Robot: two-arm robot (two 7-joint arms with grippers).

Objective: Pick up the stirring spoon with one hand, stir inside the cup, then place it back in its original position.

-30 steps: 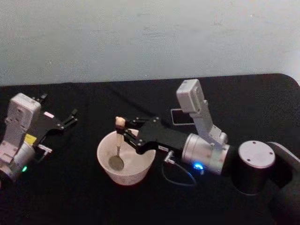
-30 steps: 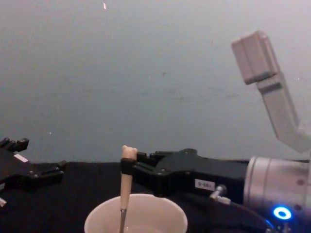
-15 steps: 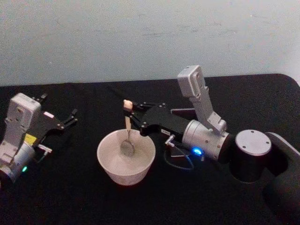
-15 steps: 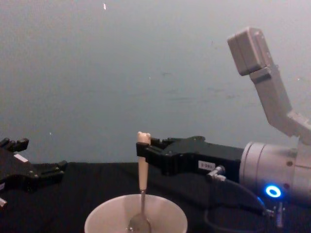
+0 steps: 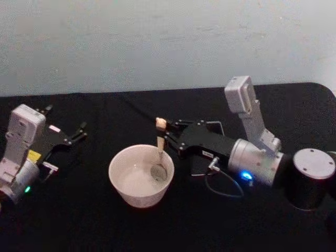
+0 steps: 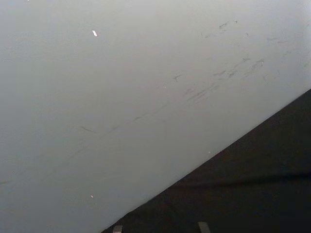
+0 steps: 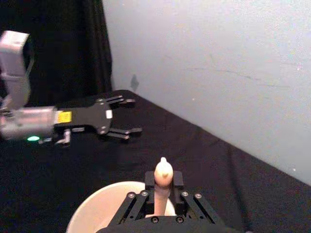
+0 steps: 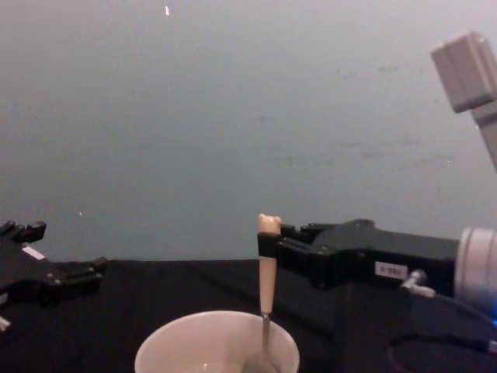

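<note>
The stirring spoon [image 5: 159, 140] stands upright with its steel bowl [image 5: 158, 171] inside the cream-white cup [image 5: 126, 181], near the cup's right wall. My right gripper [image 5: 166, 134] is shut on the beige handle just below the bear head [image 8: 269, 224]. From the chest view the spoon [image 8: 266, 294] dips into the cup [image 8: 186, 350], held by the right gripper [image 8: 273, 245]. The right wrist view looks along the handle [image 7: 162, 179] over the cup's rim [image 7: 97, 206]. My left gripper [image 5: 79, 131] rests open at the far left, apart from the cup.
A dark square holder [image 5: 212, 128] sits partly hidden behind the right gripper's black body. A cable [image 5: 223, 186] loops on the black table under the right wrist. The grey wall runs along the table's back edge.
The right gripper has carried the spoon across the cup from the left side to the right wall, and the arm has drawn back to the right. The left arm has stayed still.
</note>
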